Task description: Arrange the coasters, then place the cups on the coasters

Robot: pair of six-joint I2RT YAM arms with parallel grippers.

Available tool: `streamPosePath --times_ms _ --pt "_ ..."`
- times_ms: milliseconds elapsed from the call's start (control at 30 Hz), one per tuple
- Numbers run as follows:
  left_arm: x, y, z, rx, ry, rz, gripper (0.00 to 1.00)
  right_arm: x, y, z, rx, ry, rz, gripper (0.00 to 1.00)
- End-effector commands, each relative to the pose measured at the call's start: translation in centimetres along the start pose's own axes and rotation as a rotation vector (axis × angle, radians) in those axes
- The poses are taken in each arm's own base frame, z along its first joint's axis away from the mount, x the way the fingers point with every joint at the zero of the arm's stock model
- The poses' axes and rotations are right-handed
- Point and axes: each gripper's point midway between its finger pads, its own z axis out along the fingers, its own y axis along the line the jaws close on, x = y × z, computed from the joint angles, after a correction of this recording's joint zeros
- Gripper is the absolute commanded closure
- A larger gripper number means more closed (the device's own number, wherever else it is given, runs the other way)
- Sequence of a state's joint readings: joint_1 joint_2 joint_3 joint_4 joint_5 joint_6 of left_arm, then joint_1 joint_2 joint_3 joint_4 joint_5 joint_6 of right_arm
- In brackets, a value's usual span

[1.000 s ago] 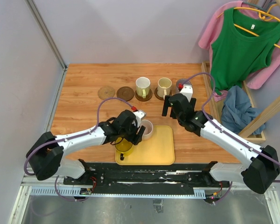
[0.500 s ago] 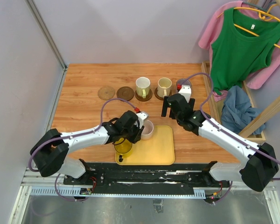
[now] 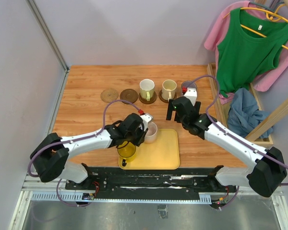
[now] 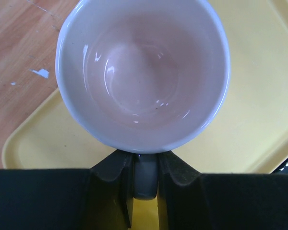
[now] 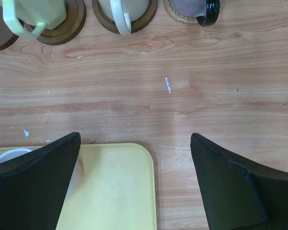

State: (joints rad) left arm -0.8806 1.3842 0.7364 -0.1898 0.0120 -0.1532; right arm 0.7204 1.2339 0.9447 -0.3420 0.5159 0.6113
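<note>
Five cups and five coasters can be counted on the wooden table (image 3: 84, 115). Three cups are lined up in a row at the far side, each one set on its own coaster: a pale green cup (image 3: 147, 88), a cream cup (image 3: 169, 86) and, at the right end, a grey cup (image 5: 189, 5). Two more coasters are seen bare at the left end of that row, a light coaster (image 3: 109, 95) and a dark coaster (image 3: 128, 95). The other two cups are found at the yellow tray (image 3: 165, 153) near the arms. The pink cup (image 4: 143, 72) is at the middle of the tray's far edge. The yellow cup (image 3: 127, 149) is at the tray's left edge, partly hidden under the left arm. The left gripper (image 4: 145, 165) is closed on the pink cup's handle. The right gripper (image 5: 134, 139) is held wide open with nothing in it, over the bare wood between the row and the tray.
</note>
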Motion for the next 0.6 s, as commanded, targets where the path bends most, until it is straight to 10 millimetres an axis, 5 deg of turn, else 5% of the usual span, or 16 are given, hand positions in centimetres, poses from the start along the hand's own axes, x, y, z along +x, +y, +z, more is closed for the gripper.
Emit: streamPosePath --times_ms 0,100,300,567 --pt "-7.1 -0.1 -2.5 -0.041 -0.22 0.015 0.86 0.4 -0.8 -0.6 0.019 -0.008 0.002 0.02" --pt "-9.8 0.2 -3.9 -0.07 -0.307 -0.007 0.98 0.4 -1.3 -0.8 0.034 -0.017 0.001 0.02" --pt "-13.4 2.2 -6.4 -0.202 -0.421 -0.054 0.99 0.5 -2.2 -1.2 0.055 -0.027 -0.005 0.02" --pt "-15.0 9.0 -8.5 -0.402 -0.461 -0.229 0.99 -0.4 -2.9 -2.0 0.063 -0.06 -0.032 0.02"
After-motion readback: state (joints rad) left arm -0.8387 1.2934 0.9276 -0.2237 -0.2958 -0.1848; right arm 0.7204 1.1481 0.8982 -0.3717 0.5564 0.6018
